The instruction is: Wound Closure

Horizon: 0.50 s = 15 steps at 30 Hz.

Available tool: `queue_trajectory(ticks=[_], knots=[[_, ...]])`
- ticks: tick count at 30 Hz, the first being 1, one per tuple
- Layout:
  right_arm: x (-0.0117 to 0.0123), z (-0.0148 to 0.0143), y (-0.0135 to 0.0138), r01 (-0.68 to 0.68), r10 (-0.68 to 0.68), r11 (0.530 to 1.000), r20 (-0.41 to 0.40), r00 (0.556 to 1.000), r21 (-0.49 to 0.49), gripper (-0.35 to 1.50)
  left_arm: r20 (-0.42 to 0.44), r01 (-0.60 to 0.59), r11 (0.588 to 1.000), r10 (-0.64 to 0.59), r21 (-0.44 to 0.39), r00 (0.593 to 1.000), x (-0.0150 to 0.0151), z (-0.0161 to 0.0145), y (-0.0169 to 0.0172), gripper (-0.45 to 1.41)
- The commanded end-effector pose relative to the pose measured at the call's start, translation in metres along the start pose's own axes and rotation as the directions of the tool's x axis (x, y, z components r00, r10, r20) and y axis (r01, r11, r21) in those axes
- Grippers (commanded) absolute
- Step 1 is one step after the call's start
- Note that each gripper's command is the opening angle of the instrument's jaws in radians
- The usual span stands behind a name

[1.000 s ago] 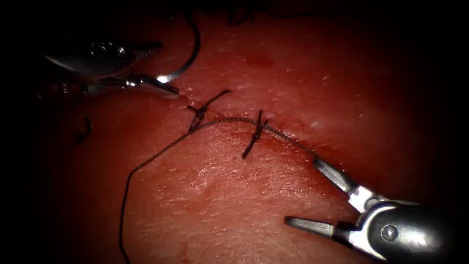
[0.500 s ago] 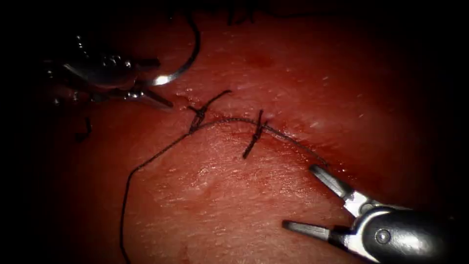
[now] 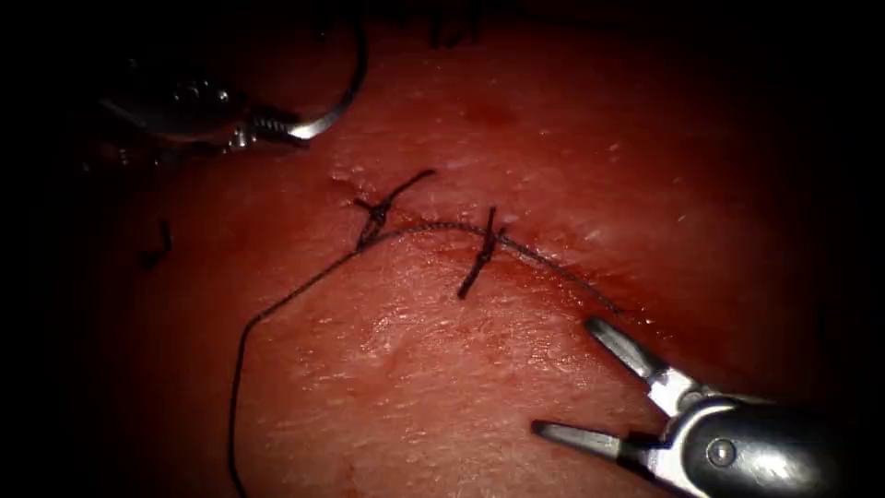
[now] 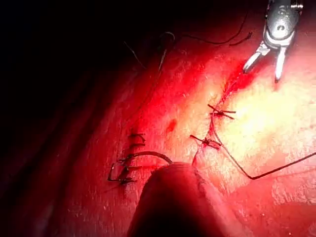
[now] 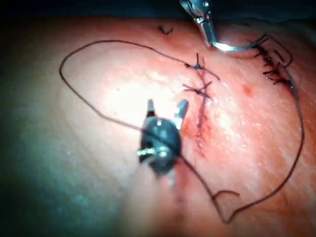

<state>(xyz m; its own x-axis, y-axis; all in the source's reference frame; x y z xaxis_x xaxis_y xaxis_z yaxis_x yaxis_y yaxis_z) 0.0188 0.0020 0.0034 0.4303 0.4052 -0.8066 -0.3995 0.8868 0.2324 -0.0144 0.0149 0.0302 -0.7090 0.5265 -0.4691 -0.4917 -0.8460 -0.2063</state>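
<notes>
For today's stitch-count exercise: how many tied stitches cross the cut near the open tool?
2. One stitch crosses the cut's upper-left end; the other stitch sits further right, nearer the right tool. More knotted thread at the dark top edge may be further stitches.

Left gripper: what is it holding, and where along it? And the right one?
The left gripper holds the needle at one end of its curve, clear of the tissue. The right gripper is open, holding nothing.

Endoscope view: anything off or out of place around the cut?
Nothing alarming. A loose cut end of thread lies on the tissue left of the cut, away from the two stitches. The left tool holds the needle near one end, clear of the tissue; the right tool, jaws open, holds nothing.
</notes>
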Motion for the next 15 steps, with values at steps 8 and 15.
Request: queue_trajectory(ticks=[8,15], knots=[[-0.0005,-0.0002,-0.0004,-0.189,0.198,0.978,-0.11,0.974,0.088,1.11,-0.142,-0.182,0.975,0.2,0.129,0.969,0.0031,-0.0041,0.003,-0.45],[-0.0004,-0.0022,0.001,-0.354,0.383,0.908,-0.099,0.919,0.223,0.96,-0.194,-0.308,0.917,0.36,0.253,0.912,0.0059,-0.0084,0.0085,-0.45]])
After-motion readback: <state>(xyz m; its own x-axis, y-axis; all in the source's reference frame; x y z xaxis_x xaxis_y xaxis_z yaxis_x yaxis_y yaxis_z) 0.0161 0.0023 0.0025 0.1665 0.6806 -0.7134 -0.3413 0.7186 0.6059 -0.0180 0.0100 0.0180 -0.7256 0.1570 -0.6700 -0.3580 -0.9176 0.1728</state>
